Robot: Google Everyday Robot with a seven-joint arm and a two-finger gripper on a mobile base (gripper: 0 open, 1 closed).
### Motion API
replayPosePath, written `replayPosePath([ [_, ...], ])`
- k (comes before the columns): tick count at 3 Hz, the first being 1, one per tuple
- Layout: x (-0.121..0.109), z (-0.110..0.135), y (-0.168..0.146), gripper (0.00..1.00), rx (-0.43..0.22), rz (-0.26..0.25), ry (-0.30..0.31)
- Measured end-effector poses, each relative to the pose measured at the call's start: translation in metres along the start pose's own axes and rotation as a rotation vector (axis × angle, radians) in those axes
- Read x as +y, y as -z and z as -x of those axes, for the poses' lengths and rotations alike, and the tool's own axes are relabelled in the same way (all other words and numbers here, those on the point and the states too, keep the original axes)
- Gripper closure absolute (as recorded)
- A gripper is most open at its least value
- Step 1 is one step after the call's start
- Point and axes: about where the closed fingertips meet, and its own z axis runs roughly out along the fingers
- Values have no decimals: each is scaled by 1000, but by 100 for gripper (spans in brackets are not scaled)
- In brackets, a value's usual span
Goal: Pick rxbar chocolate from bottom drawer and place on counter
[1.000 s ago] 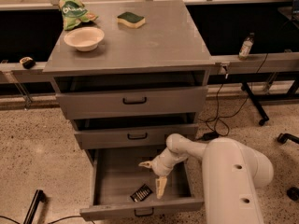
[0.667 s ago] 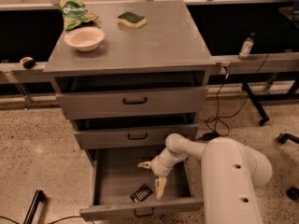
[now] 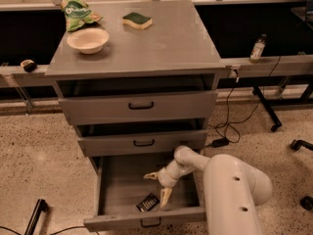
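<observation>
Hardly any change over last second: tool (image 3: 157,187) hanging inside open bottom drawer (image 3: 122,185), fingers spread, empty. Rxbar chocolate (image 3: 147,202) flat near drawer front, just left of lower finger. Grasp pending, then lift to tabletop (image 3: 166,43).

Hand (image 3: 156,190) in bottom drawer (image 3: 122,180); arm (image 3: 234,195) cut off below

Stretches arm (image 3: 195,161) toward 9 o'clock; holds gripper (image 3: 155,190) low, at 6 o'clock, jaws spread wide apart.

Grey counter (image 3: 166,45) bearing bowl (image 3: 88,39), sponge (image 3: 137,20), green bag (image 3: 78,12)
</observation>
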Motion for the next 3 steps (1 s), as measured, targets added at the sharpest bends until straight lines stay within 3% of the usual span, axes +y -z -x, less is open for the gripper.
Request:
replayPosePath([
  [1, -17, -16, -15, 21, 11, 1, 39],
  [3, -20, -51, -68, 22, 12, 75, 34],
])
